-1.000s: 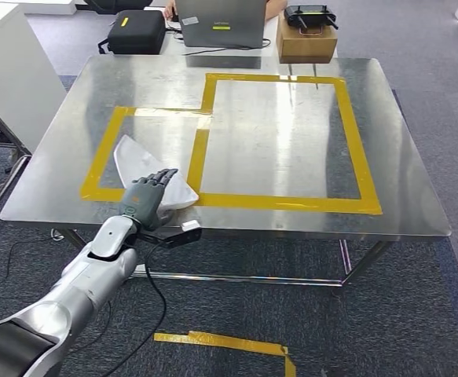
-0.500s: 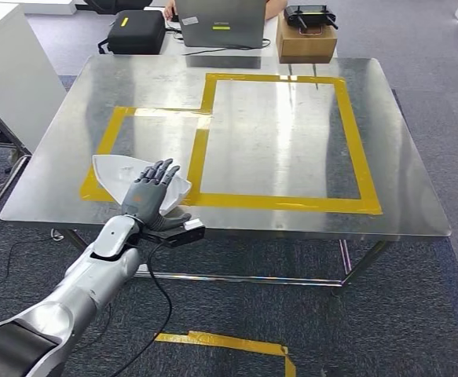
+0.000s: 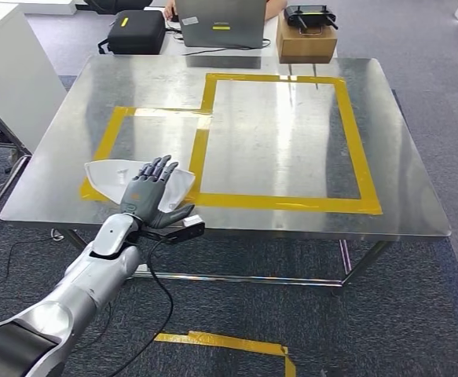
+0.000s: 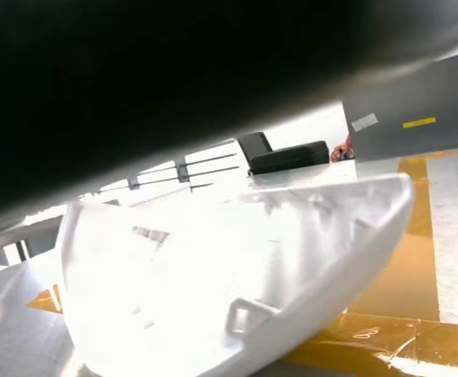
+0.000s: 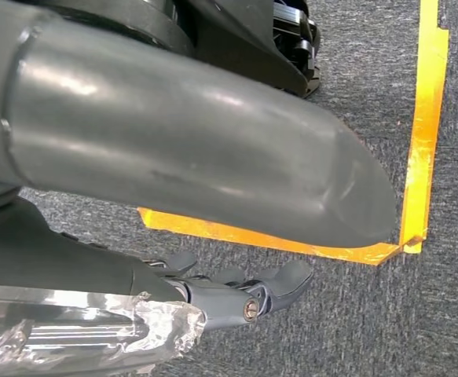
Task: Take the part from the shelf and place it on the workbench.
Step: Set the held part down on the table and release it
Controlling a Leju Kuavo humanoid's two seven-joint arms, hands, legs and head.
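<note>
Part [image 3: 104, 174]: white, thin curved plastic shell, ribbed inside, on workbench [image 3: 261, 141].

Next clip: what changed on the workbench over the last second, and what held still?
The white curved plastic part tipped down from leaning upright to lying flatter on the steel workbench, its far end swinging to the robot's left across the yellow tape outline. The left hand spread its fingers and now rests over the part instead of gripping it. Workbench, tape, laptop and cases did not move.
</note>
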